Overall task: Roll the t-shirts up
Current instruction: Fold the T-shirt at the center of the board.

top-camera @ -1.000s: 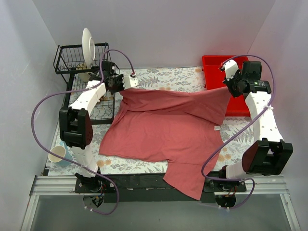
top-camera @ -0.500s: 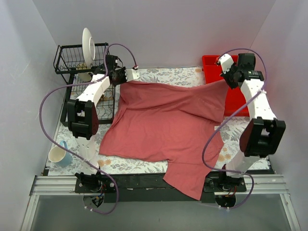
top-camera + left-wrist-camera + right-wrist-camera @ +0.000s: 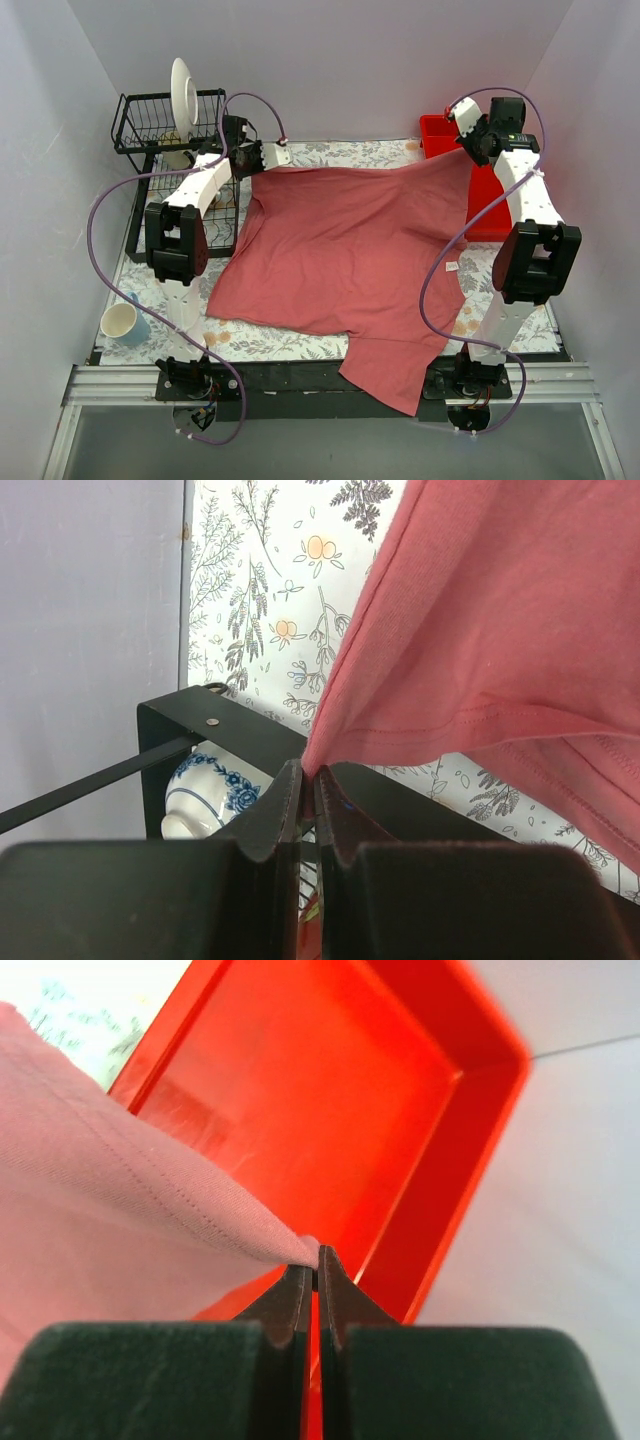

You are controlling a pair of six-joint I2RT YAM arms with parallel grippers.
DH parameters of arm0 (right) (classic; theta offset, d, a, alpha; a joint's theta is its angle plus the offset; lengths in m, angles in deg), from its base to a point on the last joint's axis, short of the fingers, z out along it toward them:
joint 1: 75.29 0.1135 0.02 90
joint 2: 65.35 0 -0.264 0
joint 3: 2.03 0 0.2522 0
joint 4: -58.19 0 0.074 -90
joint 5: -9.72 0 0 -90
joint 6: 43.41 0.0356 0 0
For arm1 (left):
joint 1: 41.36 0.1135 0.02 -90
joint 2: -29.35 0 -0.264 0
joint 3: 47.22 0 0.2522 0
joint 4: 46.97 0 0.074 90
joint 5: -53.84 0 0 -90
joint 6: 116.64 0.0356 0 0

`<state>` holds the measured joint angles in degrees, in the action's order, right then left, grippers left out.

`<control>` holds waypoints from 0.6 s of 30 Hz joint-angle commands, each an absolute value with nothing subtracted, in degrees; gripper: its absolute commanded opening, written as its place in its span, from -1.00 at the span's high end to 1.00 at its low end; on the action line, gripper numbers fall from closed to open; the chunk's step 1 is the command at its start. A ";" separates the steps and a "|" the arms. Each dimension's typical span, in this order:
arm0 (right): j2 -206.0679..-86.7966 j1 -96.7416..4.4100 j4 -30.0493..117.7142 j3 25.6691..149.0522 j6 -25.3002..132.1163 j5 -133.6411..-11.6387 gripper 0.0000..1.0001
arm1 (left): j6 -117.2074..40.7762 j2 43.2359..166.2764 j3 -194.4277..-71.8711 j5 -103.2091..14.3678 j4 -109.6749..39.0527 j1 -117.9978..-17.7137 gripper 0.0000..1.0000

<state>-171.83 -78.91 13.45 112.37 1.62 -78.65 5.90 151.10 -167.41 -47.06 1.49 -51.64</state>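
The dusty-red t-shirt (image 3: 345, 245) lies spread over the floral tablecloth, its near part hanging over the table's front edge. Its far hem is stretched taut between both grippers. My left gripper (image 3: 272, 158) is shut on the far-left corner of the t-shirt (image 3: 480, 610), beside the black rack. My right gripper (image 3: 468, 140) is shut on the far-right corner of the t-shirt (image 3: 110, 1180), held over the red tray (image 3: 330, 1090).
A black wire dish rack (image 3: 165, 125) with a white plate (image 3: 183, 95) stands at the back left; a blue-and-white bowl (image 3: 205, 790) sits in it. The red plastic tray (image 3: 490, 200) is at the back right. A mug (image 3: 122, 322) stands near the front left.
Both grippers have moved toward the back of the table with the shirt's corners, pulling the far edge out straight and flattening the fold at the right.
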 commanded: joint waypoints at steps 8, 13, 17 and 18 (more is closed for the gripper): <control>-167.06 -78.63 23.51 110.53 -2.53 -78.88 0.97 | 5.10 147.04 -166.63 -47.67 -0.60 -50.67 1.00; -161.34 -78.28 23.95 102.01 -3.94 -76.42 0.97 | 6.32 144.14 -162.68 -48.99 -0.69 -50.50 1.00; -156.51 -78.19 23.60 97.34 -5.52 -75.45 0.97 | 7.46 142.20 -158.11 -49.25 -2.44 -50.50 1.00; -155.89 -78.19 23.51 96.64 -5.79 -75.27 0.97 | 7.38 142.11 -157.93 -49.26 -2.53 -50.50 1.00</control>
